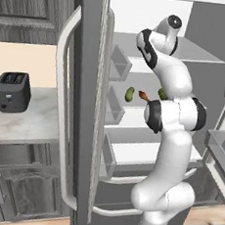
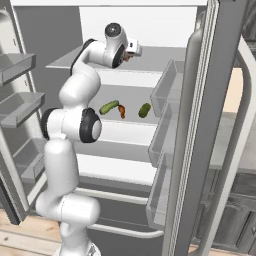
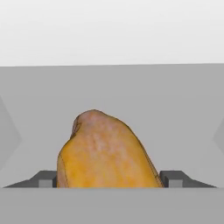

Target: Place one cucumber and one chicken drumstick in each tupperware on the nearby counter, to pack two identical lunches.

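Claw (image 3: 107,180) astride drumstick (image 3: 105,151), cucumbers (image 2: 109,107) visible from base views

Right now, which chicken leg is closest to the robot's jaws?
The golden-orange chicken drumstick on the upper fridge shelf, right between the jaws. The other drumstick lies one shelf lower, between two green cucumbers.

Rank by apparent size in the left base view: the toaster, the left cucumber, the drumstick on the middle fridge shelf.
1. Toaster, largest, though nearer the camera.
2. Left cucumber.
3. Drumstick, smallest; partly hidden behind the arm.
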Motion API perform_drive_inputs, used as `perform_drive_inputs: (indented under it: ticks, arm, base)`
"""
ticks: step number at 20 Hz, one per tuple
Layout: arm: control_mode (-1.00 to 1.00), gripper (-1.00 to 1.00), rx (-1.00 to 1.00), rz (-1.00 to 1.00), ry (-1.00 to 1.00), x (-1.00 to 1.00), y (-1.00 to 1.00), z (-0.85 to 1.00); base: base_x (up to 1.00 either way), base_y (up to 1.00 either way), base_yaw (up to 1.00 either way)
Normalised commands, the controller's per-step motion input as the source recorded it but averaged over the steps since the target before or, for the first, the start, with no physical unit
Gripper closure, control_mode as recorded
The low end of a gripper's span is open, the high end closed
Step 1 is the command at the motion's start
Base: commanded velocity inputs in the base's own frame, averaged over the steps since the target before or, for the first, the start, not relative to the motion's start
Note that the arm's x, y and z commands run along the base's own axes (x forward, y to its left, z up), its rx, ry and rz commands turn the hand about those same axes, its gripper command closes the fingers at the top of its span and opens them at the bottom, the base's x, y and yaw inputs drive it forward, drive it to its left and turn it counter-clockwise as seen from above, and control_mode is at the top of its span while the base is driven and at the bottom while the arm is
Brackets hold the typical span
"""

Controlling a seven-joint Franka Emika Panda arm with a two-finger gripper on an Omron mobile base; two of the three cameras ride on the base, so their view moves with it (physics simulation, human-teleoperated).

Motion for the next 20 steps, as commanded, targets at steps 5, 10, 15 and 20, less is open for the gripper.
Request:
perform_drive_inputs:
  ticks: [5, 10, 15, 20]
  arm:
    - [-1.00, 1.00, 0.00, 0.00, 0.01, 0.00, 0.00, 0.00]
    - [-1.00, 1.00, 0.00, 0.00, -0.24, -0.82, 0.00, 0.13]
    - [-1.00, 1.00, 0.00, 0.00, -0.28, -1.00, 0.01, -0.20]
    - [-1.00, 1.00, 0.03, -0.03, -0.20, -1.00, 0.02, -0.20]
  base:
    - [0.00, 0.00, 0.00]
    - [0.00, 0.00, 0.00]
    - [0.00, 0.00, 0.00]
    - [0.00, 0.00, 0.00]
